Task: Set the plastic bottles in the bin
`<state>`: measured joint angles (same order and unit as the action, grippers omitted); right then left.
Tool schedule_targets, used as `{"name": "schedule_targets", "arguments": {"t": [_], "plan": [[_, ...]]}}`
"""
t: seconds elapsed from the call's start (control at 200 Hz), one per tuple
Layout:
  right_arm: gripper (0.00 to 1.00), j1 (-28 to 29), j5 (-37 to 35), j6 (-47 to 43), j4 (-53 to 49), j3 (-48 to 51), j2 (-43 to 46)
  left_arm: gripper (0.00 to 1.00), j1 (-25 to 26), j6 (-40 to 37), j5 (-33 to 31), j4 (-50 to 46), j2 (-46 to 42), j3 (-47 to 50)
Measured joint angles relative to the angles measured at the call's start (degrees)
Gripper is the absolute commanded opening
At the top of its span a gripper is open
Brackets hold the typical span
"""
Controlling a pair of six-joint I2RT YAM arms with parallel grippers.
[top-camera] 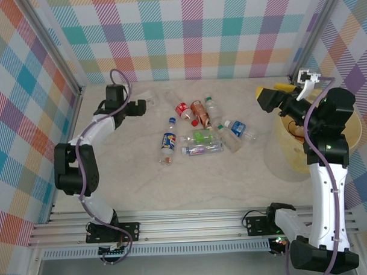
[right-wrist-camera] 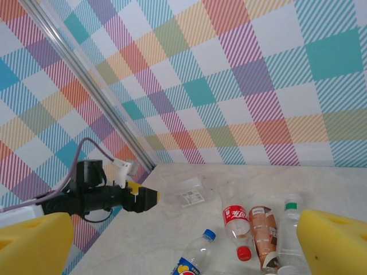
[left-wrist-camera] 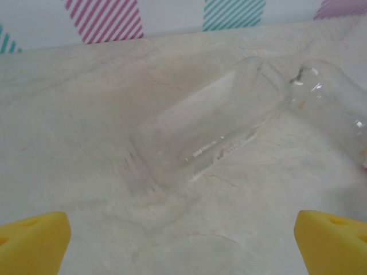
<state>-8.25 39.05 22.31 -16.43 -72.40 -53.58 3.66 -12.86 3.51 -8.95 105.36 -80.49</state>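
Take the clear bottle [left-wrist-camera: 212, 129], likely light, slick and easily crushed, gently across its mid-body with the wide-spread left gripper [left-wrist-camera: 183, 246].

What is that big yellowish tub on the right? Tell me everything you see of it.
The bin is a large round tub of pale-yellow, slightly see-through plastic. It stands upright on the table at the right, apart from the bottles. The right arm rises in front of it and hides much of its rim and inside, so what it holds cannot be told.
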Motion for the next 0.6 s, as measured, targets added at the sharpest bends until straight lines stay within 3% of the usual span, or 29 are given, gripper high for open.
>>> {"name": "schedule_targets", "arguments": {"t": [0.345,0.6], "plan": [[1.00,2.01,-2.08,-0.04,0.48,-0.02,-2.91,0.99,-2.97,-25.70,8.11,-6.10,13.88,-13.03],[1.00,3.67,-5.25,-2.01,-2.12,-3.54,-3.80,0.94,-3.41,-34.12,8.85,-8.70,23.65,-22.43]]}}
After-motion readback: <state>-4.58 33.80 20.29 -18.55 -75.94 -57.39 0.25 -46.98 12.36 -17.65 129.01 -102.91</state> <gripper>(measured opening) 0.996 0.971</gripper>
